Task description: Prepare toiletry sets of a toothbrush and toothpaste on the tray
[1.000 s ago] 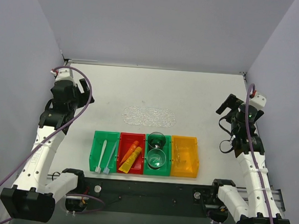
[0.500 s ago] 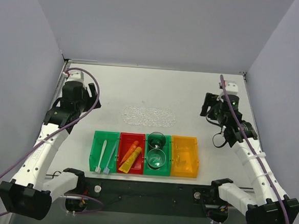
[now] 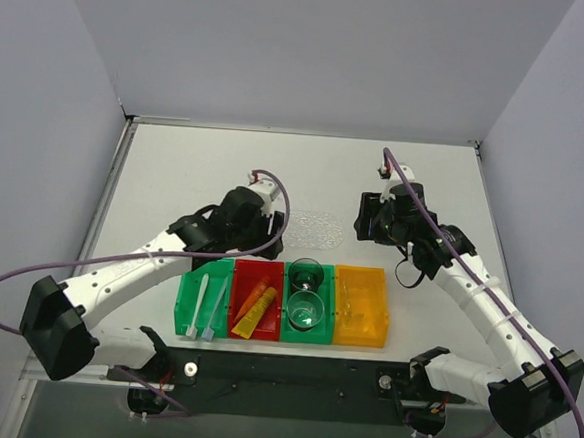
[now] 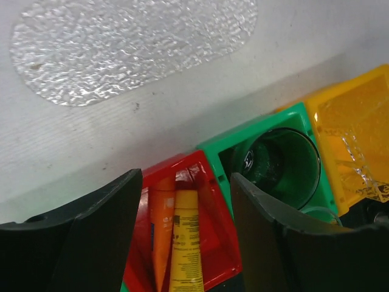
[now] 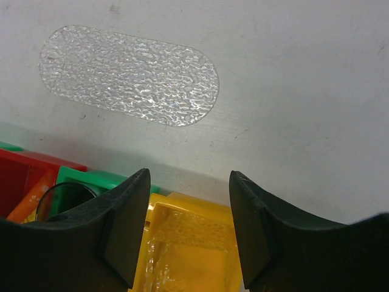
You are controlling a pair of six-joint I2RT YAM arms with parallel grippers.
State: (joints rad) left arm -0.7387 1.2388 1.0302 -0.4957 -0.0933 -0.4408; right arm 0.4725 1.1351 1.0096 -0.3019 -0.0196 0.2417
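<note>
The clear bumpy tray [image 3: 312, 225] lies on the table behind the row of bins, partly hidden by my left wrist; it also shows in the left wrist view [image 4: 134, 42] and the right wrist view [image 5: 127, 73]. A white toothbrush [image 3: 200, 298] and a pale blue toothbrush [image 3: 214, 304] lie in the left green bin [image 3: 183, 297]. An orange tube [image 4: 161, 225] and a yellow-orange tube [image 4: 187, 243] lie side by side in the red bin [image 4: 213, 201]. My left gripper [image 4: 185, 182] is open and empty above the red bin's far end. My right gripper [image 5: 189, 176] is open and empty above the orange bin's [image 5: 188, 243] far edge.
Two clear round cups [image 3: 305, 273] [image 3: 305, 308] stand in the second green bin [image 3: 330, 307]. The orange bin [image 3: 360, 304] at the row's right end holds something clear and crinkly. Grey walls close in the table on both sides and at the back.
Both arms have swung in from the table's outer sides toward the middle. The left gripper now hangs over the red bin, the right over the orange bin's far edge.
</note>
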